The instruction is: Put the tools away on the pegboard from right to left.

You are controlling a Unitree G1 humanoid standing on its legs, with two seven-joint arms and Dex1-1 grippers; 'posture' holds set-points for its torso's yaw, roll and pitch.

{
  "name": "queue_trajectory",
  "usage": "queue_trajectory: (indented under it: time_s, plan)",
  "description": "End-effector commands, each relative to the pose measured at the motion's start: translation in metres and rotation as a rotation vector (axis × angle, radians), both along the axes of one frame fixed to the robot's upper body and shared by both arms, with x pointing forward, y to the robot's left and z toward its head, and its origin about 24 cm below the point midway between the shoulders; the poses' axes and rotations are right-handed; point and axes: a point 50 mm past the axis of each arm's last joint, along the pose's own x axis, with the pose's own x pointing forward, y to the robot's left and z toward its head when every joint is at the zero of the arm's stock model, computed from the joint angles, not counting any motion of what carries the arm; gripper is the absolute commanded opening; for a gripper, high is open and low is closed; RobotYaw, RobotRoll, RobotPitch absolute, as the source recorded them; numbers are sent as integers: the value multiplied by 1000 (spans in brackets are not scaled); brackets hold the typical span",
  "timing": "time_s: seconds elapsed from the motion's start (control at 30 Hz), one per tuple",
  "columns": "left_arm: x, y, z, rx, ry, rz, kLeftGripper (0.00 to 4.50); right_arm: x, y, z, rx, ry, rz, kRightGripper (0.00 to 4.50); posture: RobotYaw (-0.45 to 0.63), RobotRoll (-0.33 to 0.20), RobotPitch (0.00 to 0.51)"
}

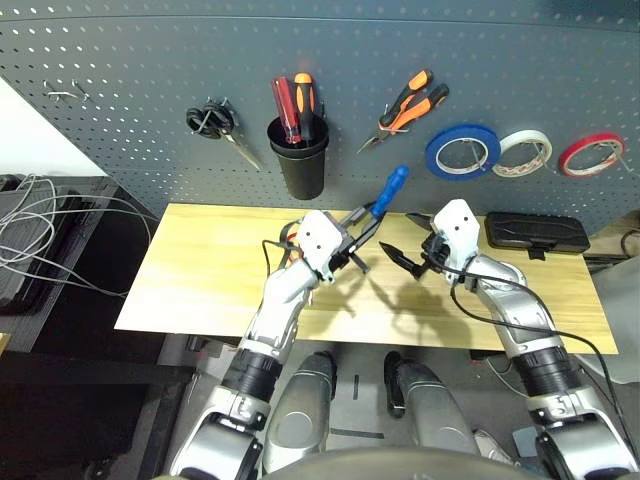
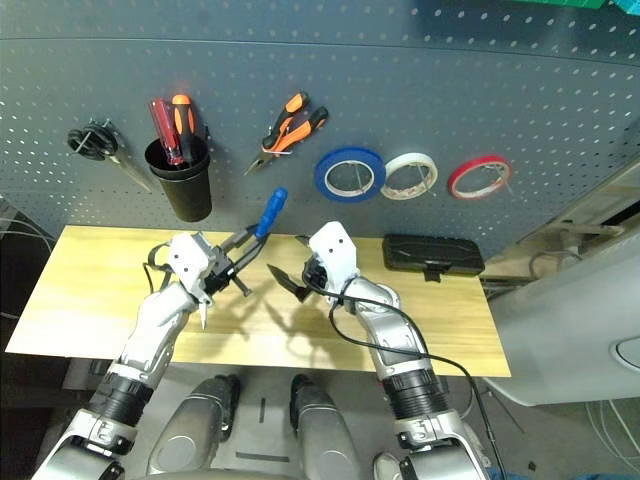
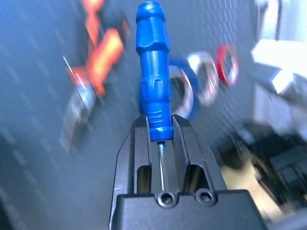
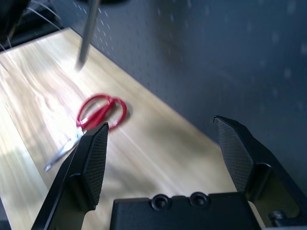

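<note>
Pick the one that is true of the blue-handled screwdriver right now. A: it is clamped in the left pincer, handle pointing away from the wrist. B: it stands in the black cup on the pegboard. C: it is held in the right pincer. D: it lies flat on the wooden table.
A: the left pincer is shut on the blue-handled screwdriver, gripping where the handle meets the shaft, above the table.

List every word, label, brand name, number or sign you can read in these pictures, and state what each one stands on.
None can be read: no legible text stands on the pegboard, the blue tape roll, the needle-nose pliers, the black cup, the black case or the blue-handled screwdriver held in the left pincer.
</note>
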Motion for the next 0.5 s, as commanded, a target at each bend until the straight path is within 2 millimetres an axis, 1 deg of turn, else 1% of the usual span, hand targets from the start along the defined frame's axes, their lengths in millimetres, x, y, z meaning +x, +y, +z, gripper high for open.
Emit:
queue_trajectory:
  time_s: [0.03, 0.1, 0.17, 0.27, 0.33, 0.5]
  plan:
    - [2, 4, 25, -51, -98, 31, 529, 0, 9, 12, 41, -35, 44, 4500, 123, 0, 179]
    - [5, 8, 46, -78, -164, 54, 529, 2, 14, 21, 63, -59, 57, 4500, 124, 0, 177]
    - [8, 11, 62, -100, -213, 75, 529, 3, 18, 29, 83, -80, 68, 4500, 124, 0, 175]
    - [11, 17, 81, -125, -263, 106, 529, 6, 26, 42, 124, -109, 72, 4500, 125, 0, 176]
    - [14, 21, 90, -137, -282, 124, 529, 9, 31, 51, 151, -122, 74, 4500, 125, 0, 177]
    - [20, 30, 99, -160, -287, 169, 529, 15, 39, 65, 189, -127, 70, 4500, 125, 0, 179]
